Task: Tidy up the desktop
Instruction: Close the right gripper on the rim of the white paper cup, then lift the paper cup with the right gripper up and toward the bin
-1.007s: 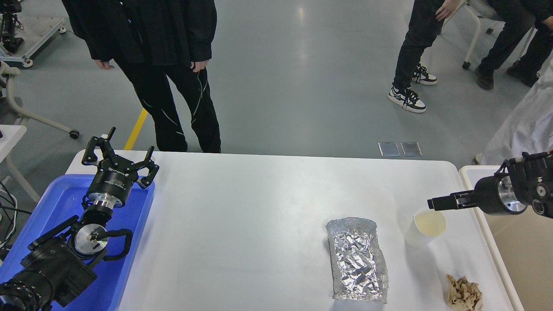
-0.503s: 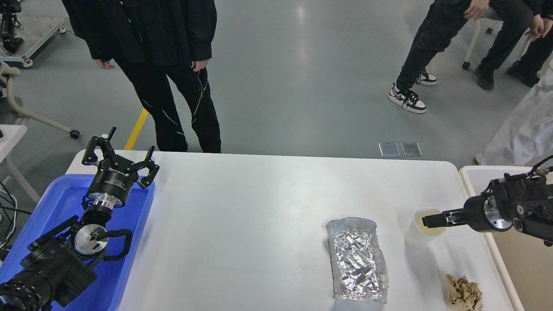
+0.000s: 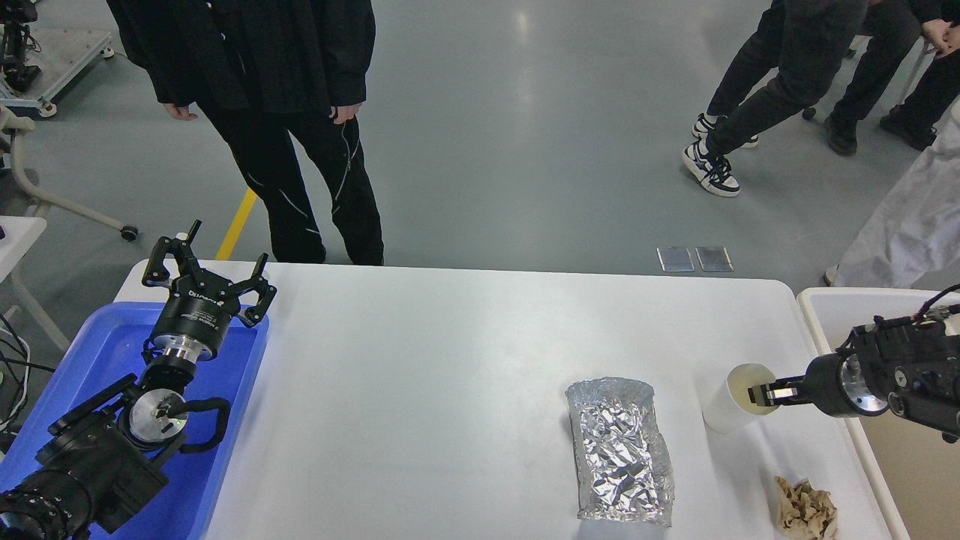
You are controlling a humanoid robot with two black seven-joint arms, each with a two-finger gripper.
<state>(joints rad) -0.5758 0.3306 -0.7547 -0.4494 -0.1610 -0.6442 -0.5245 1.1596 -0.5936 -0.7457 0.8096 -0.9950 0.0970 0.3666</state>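
Note:
The white desktop [image 3: 450, 360] carries a white paper cup [image 3: 726, 409], a crumpled sheet of silver foil [image 3: 619, 450] and a crumpled brown paper wad [image 3: 806, 510]. My right gripper [image 3: 761, 392] reaches in from the right with its fingertips at the cup's rim. It looks shut on the rim, and the cup is tilted with its mouth turned to the right. My left gripper [image 3: 212, 264] is open and empty, held over the far edge of the blue tray [image 3: 225, 420] at the left.
A beige-lined white bin [image 3: 817, 304] stands just right of the desktop, under my right arm. A person in black [image 3: 285, 90] stands at the far left edge of the table. Other people move at the back right.
My right gripper came down to the cup's rim, then drew slightly right. The cup went from upright to tilted towards the gripper. The left arm has not moved.

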